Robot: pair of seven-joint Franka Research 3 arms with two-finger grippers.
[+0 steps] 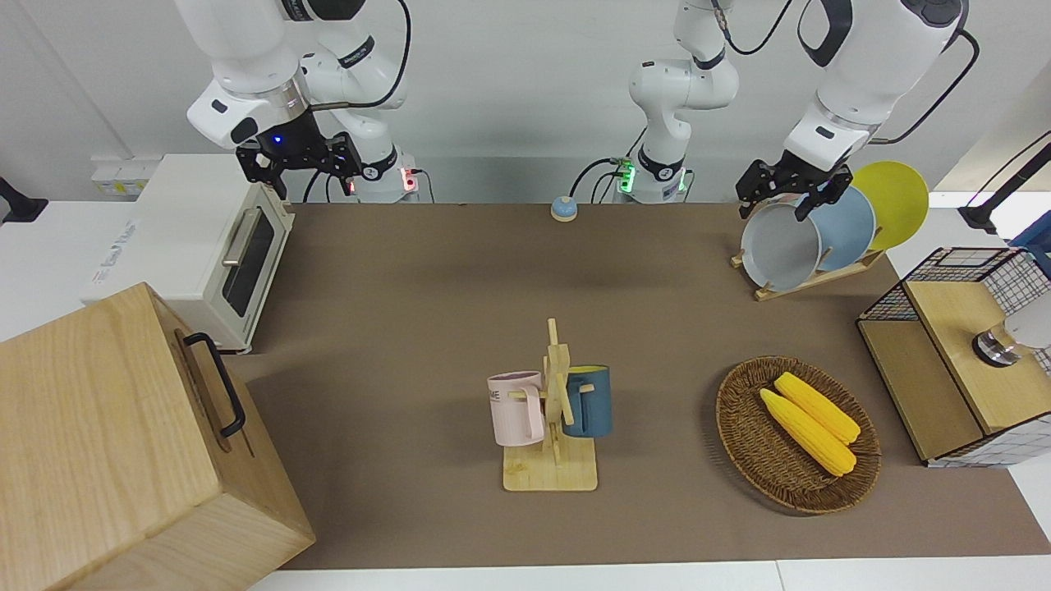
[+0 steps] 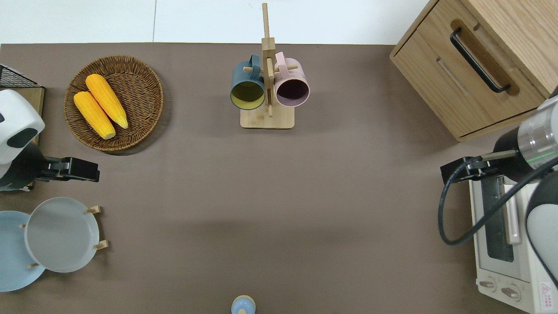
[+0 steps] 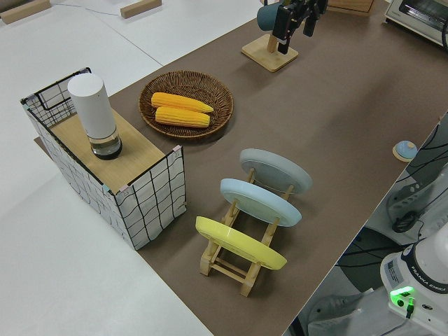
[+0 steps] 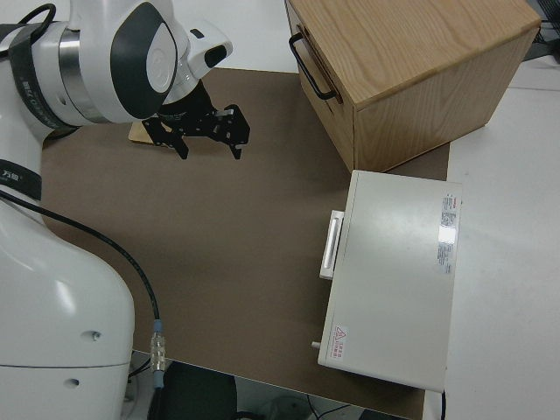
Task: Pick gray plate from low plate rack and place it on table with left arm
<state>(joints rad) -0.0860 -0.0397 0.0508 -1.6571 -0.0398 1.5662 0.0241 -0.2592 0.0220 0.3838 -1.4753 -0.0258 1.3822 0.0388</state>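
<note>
Left end effector was held with its fingers spread and nothing between them, up over the bare mat between the low plate rack and the wicker basket, as shown from overhead. The gray plate was not yet gripped. It was leaned in the end slot of the rack toward the right arm's end of the tabletop, just beside the light-blue plate, at the left arm's end and near the robots' edge.

For the grasp to be done well, the spread fingers would best be brought down astride the plate's upper rim – one on each face – and closed only once the rim was well between them. The plate should then be drawn up along the slant of the pegs, so that the rack was not dragged and the light-blue plate was not knocked. A thin, smooth rim was judged likely to slip under a shallow pinch.

The right end effector was parked, also unclenched.

As for writing, "FRANKA EMIKA" could be read on an arm base – lettering on the pink mug and the labels on the toaster oven could not be made out
</note>
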